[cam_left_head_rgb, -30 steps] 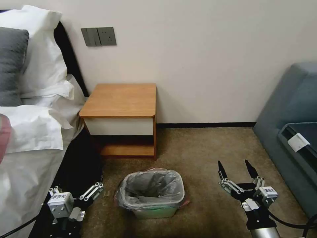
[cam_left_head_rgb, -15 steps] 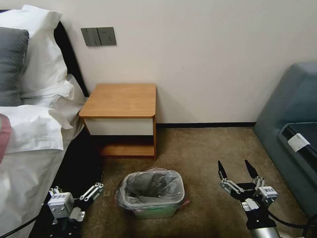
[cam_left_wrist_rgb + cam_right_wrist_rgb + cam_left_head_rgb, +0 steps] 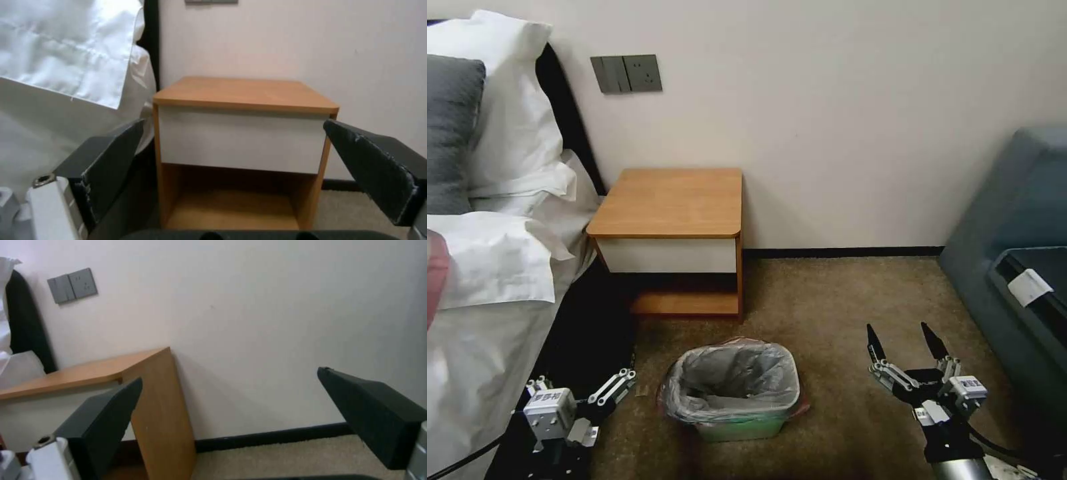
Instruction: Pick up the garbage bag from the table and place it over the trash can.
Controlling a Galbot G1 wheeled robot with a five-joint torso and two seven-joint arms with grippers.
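The table (image 3: 670, 203) at frame centre is bare. The trash can (image 3: 740, 427), lower centre, wears the garbage bag (image 3: 734, 380) over its rim, so the task looks done. Left gripper (image 3: 602, 390) and right gripper (image 3: 904, 343) flank it, fingers apart, holding nothing.

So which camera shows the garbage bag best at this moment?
The head view: the garbage bag lines the trash can on the carpet, its pink-red rim folded over the edge. Both wrist views look past it at the table and wall.
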